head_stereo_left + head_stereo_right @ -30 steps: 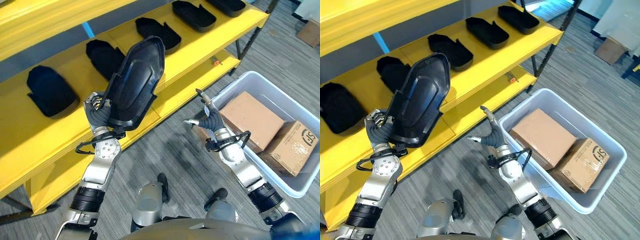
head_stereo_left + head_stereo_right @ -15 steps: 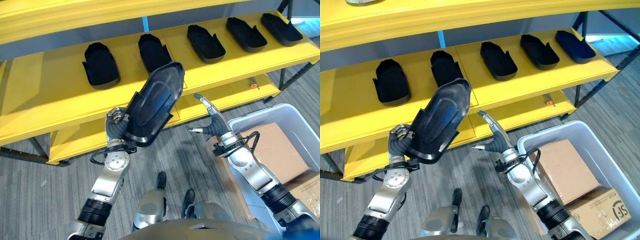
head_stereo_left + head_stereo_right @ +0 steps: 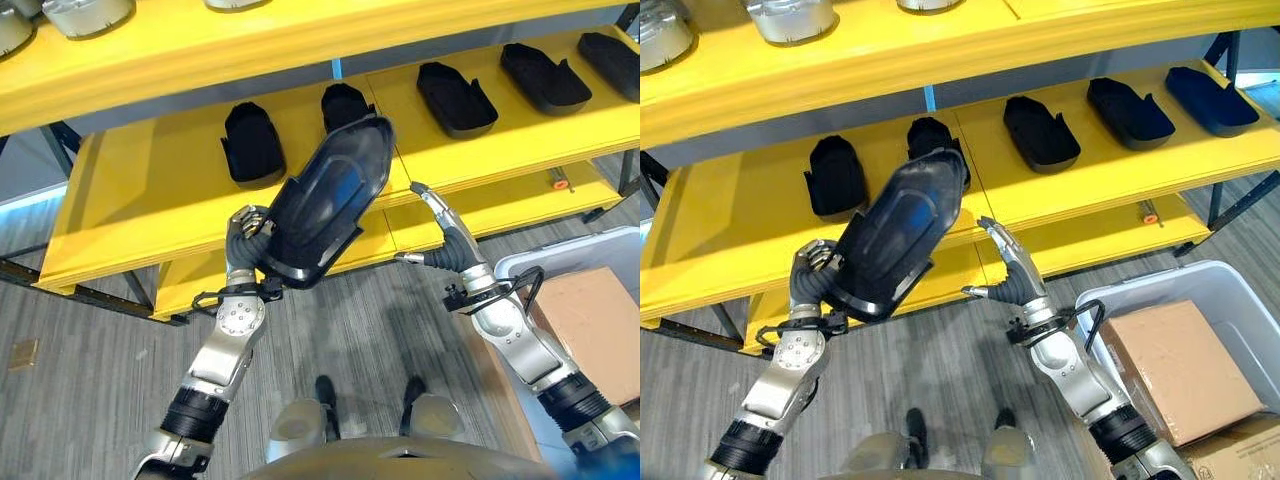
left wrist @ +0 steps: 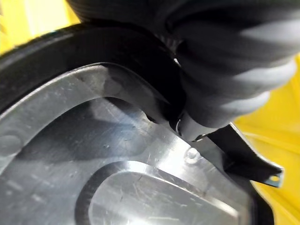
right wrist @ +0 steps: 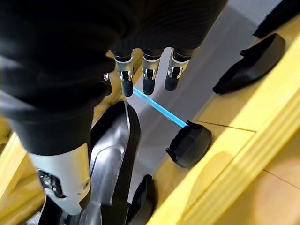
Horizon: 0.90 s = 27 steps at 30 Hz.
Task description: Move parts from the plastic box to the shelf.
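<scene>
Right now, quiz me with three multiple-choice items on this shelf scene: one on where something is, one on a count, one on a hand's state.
1. Where is the cardboard box?
A. On the middle shelf
B. In the plastic box
C. In the left hand

2. How many black parts lie on the middle shelf?
A. Two
B. Five
C. Eight

3. What is the right hand doing?
A. Open, holding nothing
B. Pinching a part
C. Gripping the bin's rim

Answers:
1. B: the cardboard box sits inside the plastic box, on the floor at the robot's right.
2. B: five black parts lie in a row on the middle shelf.
3. A: the right hand has straight fingers and is empty, while the left hand holds up the large black part.
</scene>
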{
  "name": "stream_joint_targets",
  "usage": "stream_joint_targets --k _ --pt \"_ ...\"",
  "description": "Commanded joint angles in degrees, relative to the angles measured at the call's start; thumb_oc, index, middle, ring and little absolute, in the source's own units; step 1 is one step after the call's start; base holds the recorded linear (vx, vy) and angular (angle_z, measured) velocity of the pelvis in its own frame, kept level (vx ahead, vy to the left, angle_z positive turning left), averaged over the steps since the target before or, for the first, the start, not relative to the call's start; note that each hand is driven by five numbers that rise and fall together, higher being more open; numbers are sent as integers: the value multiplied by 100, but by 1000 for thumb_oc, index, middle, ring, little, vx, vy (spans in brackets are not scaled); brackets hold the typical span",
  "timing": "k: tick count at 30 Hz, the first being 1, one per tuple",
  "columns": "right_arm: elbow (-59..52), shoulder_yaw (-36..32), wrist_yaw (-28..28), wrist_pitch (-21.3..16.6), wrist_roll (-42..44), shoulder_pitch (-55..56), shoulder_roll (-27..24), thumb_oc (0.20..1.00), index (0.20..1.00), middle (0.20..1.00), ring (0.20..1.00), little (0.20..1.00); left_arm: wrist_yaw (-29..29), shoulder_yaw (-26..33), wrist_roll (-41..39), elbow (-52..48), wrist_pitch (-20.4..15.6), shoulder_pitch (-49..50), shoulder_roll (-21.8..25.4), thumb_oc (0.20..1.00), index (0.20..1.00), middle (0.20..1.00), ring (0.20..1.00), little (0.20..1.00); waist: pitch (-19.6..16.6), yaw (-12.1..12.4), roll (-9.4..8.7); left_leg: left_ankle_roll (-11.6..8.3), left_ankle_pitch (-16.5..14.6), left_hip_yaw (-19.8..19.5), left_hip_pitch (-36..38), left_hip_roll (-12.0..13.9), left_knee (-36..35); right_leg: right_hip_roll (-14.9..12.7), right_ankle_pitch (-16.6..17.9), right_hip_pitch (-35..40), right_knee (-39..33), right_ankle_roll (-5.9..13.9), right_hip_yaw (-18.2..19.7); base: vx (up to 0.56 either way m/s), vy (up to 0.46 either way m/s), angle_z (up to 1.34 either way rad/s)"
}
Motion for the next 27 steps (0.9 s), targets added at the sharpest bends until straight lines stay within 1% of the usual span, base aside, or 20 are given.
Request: stream_joint_targets --k 1,3,5,6,7,8,10,11,12,15,17,18,20,21,22,23,24,25,26,27 --pt "-475 -18 -92 -414 -12 -100 -164 1000 1000 1000 1000 1000 192 336 -47 -389 -767 -130 -41 200 200 200 200 200 -155 -4 78 -211 508 349 453 -131 -631 75 -663 189 398 76 -254 66 431 55" --pt "-422 4 -116 -394 9 -107 -203 1000 1000 1000 1000 1000 164 254 -22 -266 -713 -224 -63 200 200 200 200 200 -175 -25 136 -154 316 401 451 -302 -528 -1 -634 254 427 139 -245 83 472 19" --pt "-422 -12 -151 -378 103 -98 -182 1000 1000 1000 1000 1000 116 232 11 -236 -686 -285 -59 200 200 200 200 200 -190 13 148 -76 95 388 488 -505 -492 -85 -524 322 363 264 -270 108 453 -4" --pt "-395 -4 -149 -373 43 -79 -45 1000 1000 1000 1000 1000 61 217 54 -255 -566 -344 -69 200 200 200 200 200 -234 118 122 38 -67 328 558 -792 -528 -213 -310 455 185 461 -347 137 503 18" --pt "-411 2 -159 -365 6 -65 35 1000 1000 1000 1000 1000 54 221 81 -277 -504 -361 -56 200 200 200 200 200 -255 183 90 99 -112 295 615 -915 -589 -281 -181 514 94 534 -412 125 449 21" --pt "-419 1 -155 -362 -15 -55 65 1000 1000 1000 1000 1000 50 228 73 -281 -489 -366 -53 200 200 200 200 200 -264 210 79 119 -127 281 632 -957 -611 -306 -137 530 69 555 -434 80 277 18" --pt "-582 -46 -135 -323 -77 1 231 1000 1000 1000 1000 1000 -8 303 210 -349 -400 -387 -56 200 200 200 200 200 -311 418 -53 291 -229 202 639 -1254 -745 -467 106 637 -43 671 -560 52 413 23" --pt "-618 -28 -120 -302 -147 -30 311 1000 1000 1000 1000 1000 -13 356 273 -368 -378 -371 -69 200 200 200 200 200 -307 523 -107 365 -274 251 648 -1374 -798 -510 233 644 13 721 -701 3 358 14" --pt "-616 -21 -124 -306 -170 -41 329 1000 1000 1000 1000 1000 -17 366 278 -370 -373 -363 -69 200 200 200 200 200 -304 545 -119 382 -286 266 654 -1397 -806 -523 274 637 33 736 -729 -35 265 2" --pt "-739 77 -59 -243 -249 -188 444 1000 1000 1000 1000 1000 98 495 321 -483 -330 -263 -75 200 200 200 200 200 -245 794 -165 486 -375 585 702 -1496 -834 -562 460 657 248 798 -1333 -52 196 -42" --pt "-782 143 -12 -219 -270 -273 486 1000 1000 1000 1000 1000 159 572 323 -574 -338 -197 -63 200 200 200 200 200 -208 896 -166 548 -412 786 749 -1509 -840 -520 440 613 423 762 -1669 -25 151 -82" --pt "-787 143 -4 -245 -296 -282 490 1000 1000 1000 1000 1000 150 608 280 -592 -329 -196 -44 200 200 200 200 200 -196 889 -168 576 -433 800 757 -1537 -856 -411 334 577 456 726 -1647 22 72 -68" --pt "-817 160 -53 -252 -318 -255 454 1000 1000 1000 1000 1000 83 614 209 -562 -290 -254 -16 200 200 200 200 200 -193 793 -199 585 -444 722 738 -1572 -863 -73 115 491 296 635 -1386 69 -11 -32" --pt "-831 182 -73 -251 -313 -237 428 1000 1000 1000 1000 1000 53 588 156 -546 -254 -282 -12 200 200 200 200 200 -197 702 -242 580 -423 711 754 -1597 -884 199 -8 431 108 575 -1203 104 -50 13" --pt "-802 188 -62 -287 -318 -233 410 1000 1000 1000 1000 1000 55 569 130 -538 -271 -273 -17 200 200 200 200 200 -201 650 -269 556 -411 732 783 -1611 -909 350 -18 398 -56 546 -1123 128 -54 29" --pt "-729 190 -58 -369 -330 -246 394 1000 1000 1000 1000 1000 51 560 121 -546 -299 -243 -34 200 200 200 200 200 -205 617 -282 532 -408 747 823 -1633 -942 439 45 374 -243 533 -1059 290 -143 36" --pt "-599 193 -69 -434 -376 -268 383 1000 1000 1000 1000 1000 86 424 38 -551 -275 -189 -76 200 200 200 200 200 -179 432 -283 528 -512 564 974 -1735 -1007 512 496 42 -675 682 -522 336 -180 21" --pt "-596 167 -135 -372 -393 -238 362 1000 1000 1000 1000 1000 48 359 41 -526 -246 -212 -92 200 200 200 200 200 -183 341 -279 552 -584 439 999 -1764 -1011 574 504 -27 -709 688 -225 293 -236 39" --pt "-603 130 -125 -339 -420 -211 354 1000 1000 1000 1000 1000 86 301 20 -497 -203 -236 -119 200 200 200 200 200 -180 283 -299 597 -517 440 959 -1787 -999 591 609 -117 -699 640 -133 101 -143 85" --pt "-596 119 -121 -344 -426 -199 356 1000 1000 1000 1000 1000 86 289 13 -479 -198 -235 -128 200 200 200 200 200 -197 276 -303 597 -511 427 956 -1789 -1004 598 618 -120 -702 635 -110 73 -144 135"
